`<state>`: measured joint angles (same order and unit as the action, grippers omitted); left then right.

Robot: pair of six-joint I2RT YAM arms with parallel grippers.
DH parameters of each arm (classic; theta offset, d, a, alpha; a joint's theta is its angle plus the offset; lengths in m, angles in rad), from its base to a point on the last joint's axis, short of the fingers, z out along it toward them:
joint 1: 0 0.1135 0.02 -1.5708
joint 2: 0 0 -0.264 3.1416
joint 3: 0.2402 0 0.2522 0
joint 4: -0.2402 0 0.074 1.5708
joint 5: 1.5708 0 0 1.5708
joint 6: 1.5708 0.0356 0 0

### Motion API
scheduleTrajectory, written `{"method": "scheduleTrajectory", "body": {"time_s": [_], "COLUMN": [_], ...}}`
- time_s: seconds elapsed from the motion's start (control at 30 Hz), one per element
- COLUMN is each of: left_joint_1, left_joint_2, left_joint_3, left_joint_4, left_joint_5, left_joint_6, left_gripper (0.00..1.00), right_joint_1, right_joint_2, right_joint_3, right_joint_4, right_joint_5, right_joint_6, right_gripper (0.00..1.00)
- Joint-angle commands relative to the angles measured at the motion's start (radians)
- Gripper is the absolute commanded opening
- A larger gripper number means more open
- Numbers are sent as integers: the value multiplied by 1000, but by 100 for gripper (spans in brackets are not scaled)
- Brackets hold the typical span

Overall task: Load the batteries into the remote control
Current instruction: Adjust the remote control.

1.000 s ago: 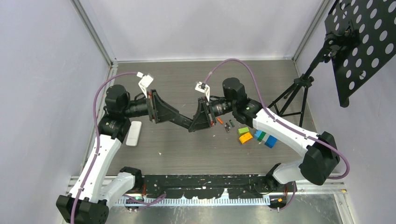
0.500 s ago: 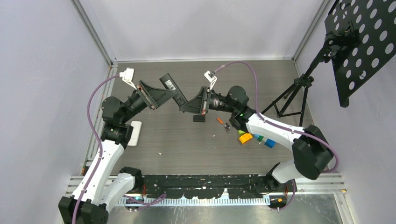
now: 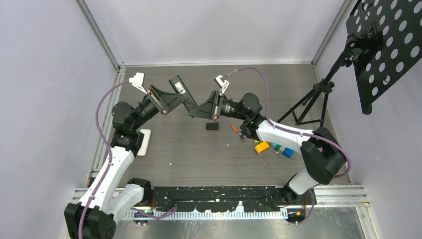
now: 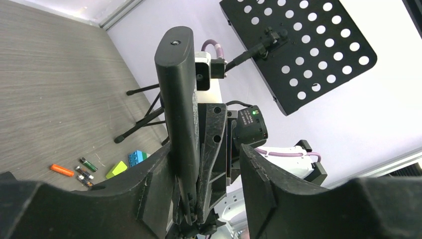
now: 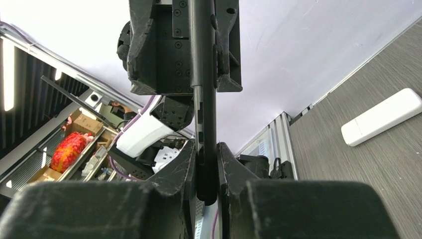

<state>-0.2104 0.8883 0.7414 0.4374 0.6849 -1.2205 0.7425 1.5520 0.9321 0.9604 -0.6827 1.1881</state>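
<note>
The black remote (image 3: 178,85) is held in the air above the table's middle, tilted. My right gripper (image 3: 193,112) is shut on its lower end, as the right wrist view shows with both fingers (image 5: 191,159) pressed on the remote (image 5: 203,74). My left gripper (image 3: 181,101) stands open around the remote (image 4: 179,99); one finger (image 4: 149,189) lies against it and the other is apart. The batteries lie on the table to the right: an orange one (image 3: 234,129) and dark ones (image 3: 242,135). They also show in the left wrist view (image 4: 61,170).
A small black cover (image 3: 212,126) lies flat on the table under the grippers. A white remote (image 3: 143,142) lies at the left. Orange (image 3: 261,147), green and blue blocks (image 3: 281,149) sit near the batteries. A tripod stand (image 3: 313,102) stands at the right.
Both grippers have risen and moved back with the remote. The black cover now lies on the table where they had met.
</note>
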Motion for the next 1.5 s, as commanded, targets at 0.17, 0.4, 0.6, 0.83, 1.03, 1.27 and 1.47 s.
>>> {"method": "scheduleTrajectory", "body": {"time_s": [0.17,0.4,0.6,0.83,1.03,1.27,1.47], "left_joint_1": [-6,-6,-6,-6,-6,-6,-6], "left_joint_2": [17,39,16,-38,-63,-65,-76], "left_joint_3": [4,4,23,60,70,62,32], "left_joint_4": [51,38,-91,-290,-346,-350,-320], "left_joint_5": [-17,-8,-3,73,45,48,53], "left_joint_6": [42,67,281,587,671,664,620], "left_gripper": [49,25,0,0,0,0,0], "right_joint_1": [3,3,0,-12,-16,-15,-18], "right_joint_2": [-55,-75,-125,-321,-366,-243,-91], "right_joint_3": [-32,-34,-13,-27,12,100,111], "right_joint_4": [-18,-47,-304,-741,-1037,-1356,-1396], "right_joint_5": [-30,-65,-64,200,488,856,933], "right_joint_6": [-15,-8,-137,-466,-591,-697,-781], "right_gripper": [0,0,53,79,64,53,55]}}
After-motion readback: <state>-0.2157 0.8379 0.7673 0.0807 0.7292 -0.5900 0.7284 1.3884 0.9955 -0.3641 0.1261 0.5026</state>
